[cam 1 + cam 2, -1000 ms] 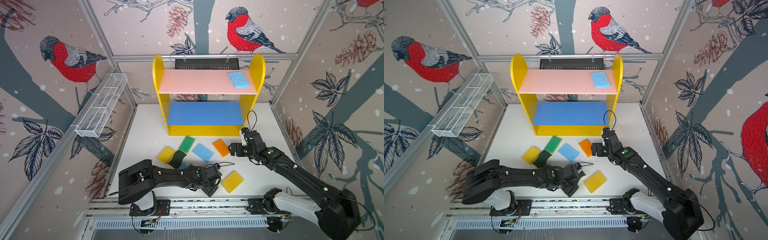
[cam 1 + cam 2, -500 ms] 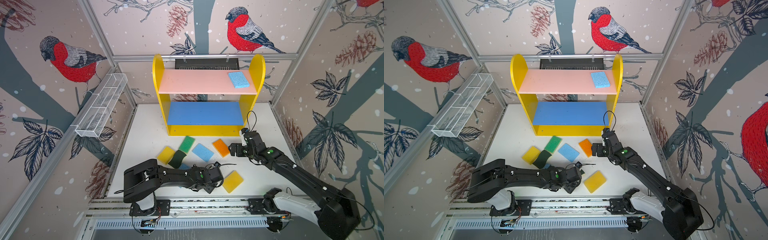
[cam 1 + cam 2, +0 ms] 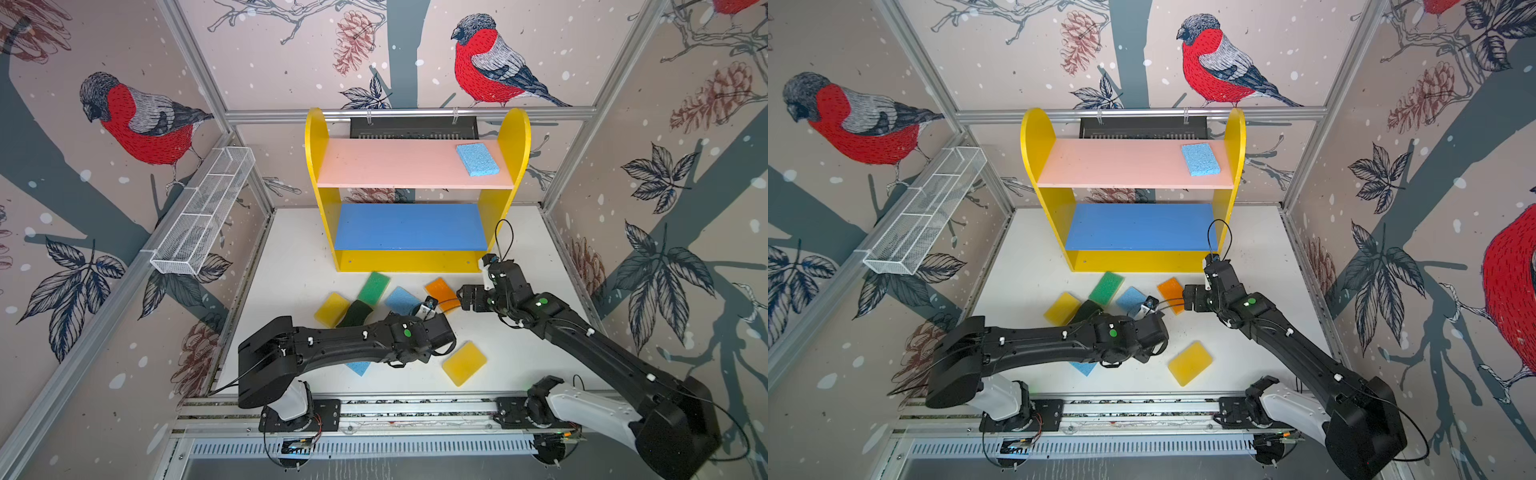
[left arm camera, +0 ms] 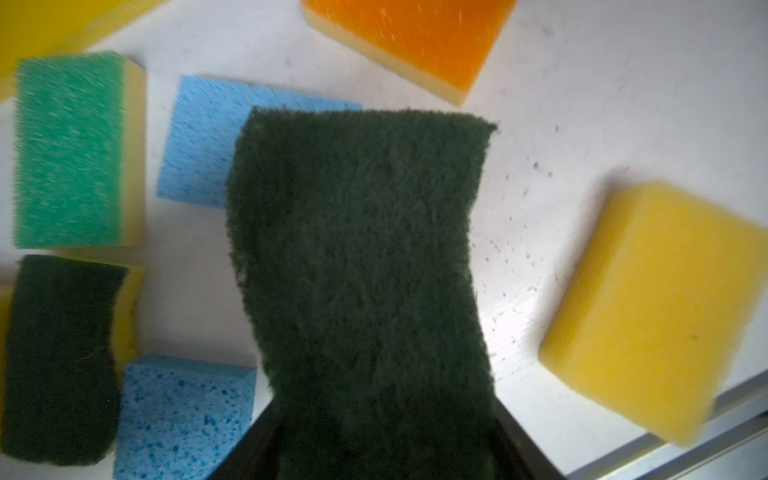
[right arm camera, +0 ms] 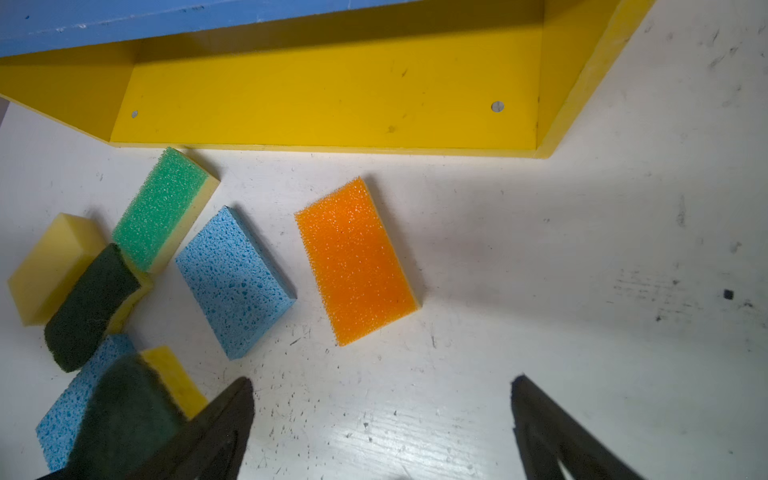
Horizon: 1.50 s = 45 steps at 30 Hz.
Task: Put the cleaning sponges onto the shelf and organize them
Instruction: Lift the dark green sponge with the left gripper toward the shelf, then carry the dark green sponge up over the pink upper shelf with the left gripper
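Note:
My left gripper (image 4: pixel 386 415) is shut on a wavy dark-green scourer (image 4: pixel 357 270), held just above the white table; in both top views the wrist hides it. On the table lie a green sponge (image 3: pixel 374 286), a light blue one (image 3: pixel 401 300), an orange one (image 3: pixel 440 291), two yellow ones (image 3: pixel 332 309) (image 3: pixel 464 363), a second scourer (image 3: pixel 356 313) and a blue one (image 3: pixel 358 368) half under the left arm. Another light blue sponge (image 3: pixel 477 159) lies on the pink board of the yellow shelf (image 3: pixel 316 166). My right gripper (image 5: pixel 382 399) hangs open and empty beside the orange sponge (image 5: pixel 357 262).
A white wire-mesh basket (image 3: pixel 203 216) hangs on the left wall rail. The shelf's blue board (image 3: pixel 409 226) and yellow base (image 5: pixel 324 104) hold nothing. The right side of the white table (image 3: pixel 532 249) is bare. A metal rail (image 3: pixel 415 407) runs along the front edge.
My left gripper has closed on the dark-green scourer and its wrist has turned and moved up and toward the shelf. The right arm has stayed where it was.

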Each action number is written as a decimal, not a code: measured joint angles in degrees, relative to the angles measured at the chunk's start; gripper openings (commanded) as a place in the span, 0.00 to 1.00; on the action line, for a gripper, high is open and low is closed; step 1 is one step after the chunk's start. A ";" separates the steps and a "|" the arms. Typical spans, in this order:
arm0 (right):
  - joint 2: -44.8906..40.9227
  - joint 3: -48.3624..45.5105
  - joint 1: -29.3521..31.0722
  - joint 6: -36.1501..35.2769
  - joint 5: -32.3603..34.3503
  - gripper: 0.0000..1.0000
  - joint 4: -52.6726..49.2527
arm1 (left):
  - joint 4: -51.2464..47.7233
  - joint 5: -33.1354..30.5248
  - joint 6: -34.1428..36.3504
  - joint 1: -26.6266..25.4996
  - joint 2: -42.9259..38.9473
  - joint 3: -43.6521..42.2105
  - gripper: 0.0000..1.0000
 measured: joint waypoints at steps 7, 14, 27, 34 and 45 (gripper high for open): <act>-0.63 0.31 -0.04 -0.26 0.17 0.97 -0.24 | -9.44 -5.97 -1.22 2.86 -1.46 11.23 0.56; -2.54 0.96 -0.22 -1.44 0.24 0.97 -0.48 | -17.14 -10.93 0.94 6.05 -0.09 25.44 0.53; -6.58 0.50 -0.44 -1.46 0.33 0.97 -0.66 | -21.73 -16.35 12.20 8.74 6.21 48.74 0.52; -7.02 0.61 -0.50 -1.42 0.15 0.97 -0.66 | -18.78 -16.57 17.62 12.59 7.50 56.63 0.52; -6.45 1.95 -0.50 -1.20 -1.33 0.97 -0.66 | -4.81 -14.25 25.18 18.69 8.37 59.25 0.53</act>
